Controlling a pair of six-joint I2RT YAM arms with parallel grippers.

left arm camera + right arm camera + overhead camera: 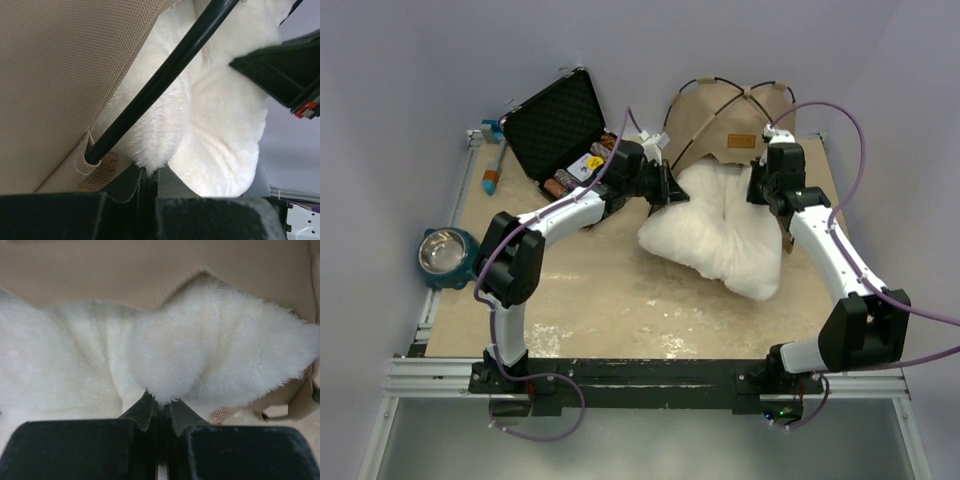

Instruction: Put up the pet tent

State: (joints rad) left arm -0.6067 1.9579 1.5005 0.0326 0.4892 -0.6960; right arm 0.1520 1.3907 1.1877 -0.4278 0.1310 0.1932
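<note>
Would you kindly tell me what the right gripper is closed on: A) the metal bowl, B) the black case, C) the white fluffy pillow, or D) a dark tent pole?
C: in the right wrist view the right gripper pinches the furry edge of the white pillow, in front of the tan tent fabric.

Left gripper (151, 175) pinching pillow fur beside the tent pole

From 9 to 12 o'clock the tan canvas of the pet tent (50, 75) fills the frame. A thin black pole (165, 80) slants from 1 o'clock down towards 8 o'clock, and its end is tucked into a small webbing pocket (102, 170) at the canvas edge. The white pillow (220, 125) bulges across the centre and out to 4 o'clock, lying behind the pole. At 6 o'clock the gripper's black fingers (65, 215) are pressed together, with a tuft of pillow fur caught at their tips. A black wedge-shaped part (280, 65) with a red mark juts in at 2 o'clock.
</note>
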